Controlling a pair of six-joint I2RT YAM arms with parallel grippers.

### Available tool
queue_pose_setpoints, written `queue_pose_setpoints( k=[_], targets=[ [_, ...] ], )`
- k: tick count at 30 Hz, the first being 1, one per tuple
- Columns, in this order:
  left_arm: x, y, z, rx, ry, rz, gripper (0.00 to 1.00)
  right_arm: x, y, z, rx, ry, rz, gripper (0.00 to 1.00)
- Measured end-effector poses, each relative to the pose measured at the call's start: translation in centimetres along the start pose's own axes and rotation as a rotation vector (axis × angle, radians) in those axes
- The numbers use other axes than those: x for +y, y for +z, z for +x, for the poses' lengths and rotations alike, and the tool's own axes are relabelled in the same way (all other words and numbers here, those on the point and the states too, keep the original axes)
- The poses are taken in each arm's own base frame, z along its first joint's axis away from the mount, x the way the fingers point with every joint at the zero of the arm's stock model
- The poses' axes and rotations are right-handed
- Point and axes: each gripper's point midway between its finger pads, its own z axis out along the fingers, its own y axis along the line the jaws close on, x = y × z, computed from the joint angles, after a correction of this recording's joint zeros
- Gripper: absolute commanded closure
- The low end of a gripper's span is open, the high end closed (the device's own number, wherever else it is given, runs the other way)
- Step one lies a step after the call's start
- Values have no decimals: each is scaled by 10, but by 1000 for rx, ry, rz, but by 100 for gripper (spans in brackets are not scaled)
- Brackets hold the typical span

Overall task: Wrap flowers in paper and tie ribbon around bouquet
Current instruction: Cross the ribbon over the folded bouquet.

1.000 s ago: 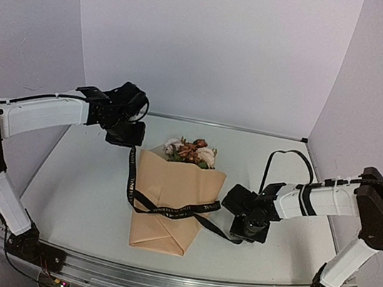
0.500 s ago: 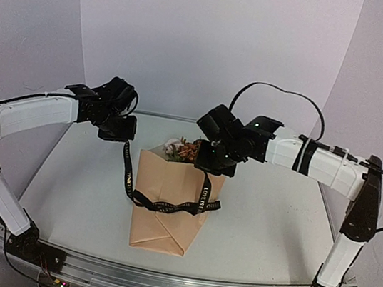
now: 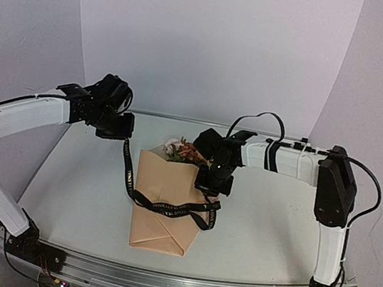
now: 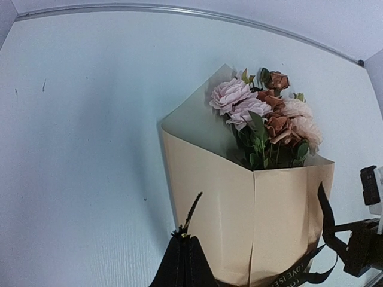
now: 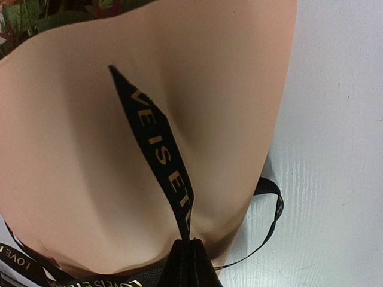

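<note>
Ribbon (image 5: 158,149): black, gold print reads "LOVE IS ET…", the rest unreadable. It loops across the bouquet (image 3: 164,204), a tan paper cone lying mid-table (image 3: 265,227), with pink and rust flowers (image 4: 263,110) at the far end. Left gripper (image 3: 122,135) and right gripper (image 3: 213,185) each pinch a ribbon end, jaws pressed together.

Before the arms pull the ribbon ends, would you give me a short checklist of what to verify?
1. The left gripper is shut on one end of the ribbon: ok.
2. The right gripper is shut on the other end: ok.
3. The ribbon lies across the front of the paper: ok.
4. The paper is folded closed around the flowers: ok.
5. The ribbon is knotted: cannot tell.
</note>
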Motion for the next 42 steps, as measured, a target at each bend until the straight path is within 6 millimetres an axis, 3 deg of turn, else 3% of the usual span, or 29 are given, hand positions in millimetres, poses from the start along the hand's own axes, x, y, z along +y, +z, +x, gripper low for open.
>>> queue_pose_setpoints(
  k=[5, 16, 20, 24, 26, 28, 30, 32, 35, 37, 39, 42],
  targets=[
    [15, -9, 27, 24, -55, 18, 100, -1, 0, 6, 9, 1, 6, 100],
    [5, 1, 66, 137, -53, 135, 99, 9, -7, 3, -6, -1, -17, 100],
    [21, 10, 91, 194, -88, 82, 99, 14, -8, 10, -6, 8, -19, 100],
    [49, 13, 112, 204, -192, -29, 96, 17, -9, 13, -25, 18, -14, 100],
    [64, 10, 122, 196, -257, -73, 87, 18, -9, 13, -34, 23, -13, 100],
    [77, 5, 132, 183, -330, -108, 66, 19, -9, 13, -40, 29, -13, 100],
    [90, 1, 144, 174, -404, -136, 51, 19, -9, 12, -48, 34, -17, 100],
    [99, -3, 153, 166, -448, -154, 42, 20, -9, 11, -55, 35, -26, 100],
    [103, -18, 145, 102, -491, -134, 35, 21, -10, 11, -68, 30, -50, 100],
    [96, -31, 126, 32, -493, -66, 38, 23, -12, 12, -78, 24, -73, 100],
    [79, -42, 104, -27, -471, 34, 40, 25, -15, 12, -90, 23, -101, 100],
    [33, -47, 72, -64, -410, 246, 43, 31, -20, 13, -100, 27, -157, 100]
  ],
)
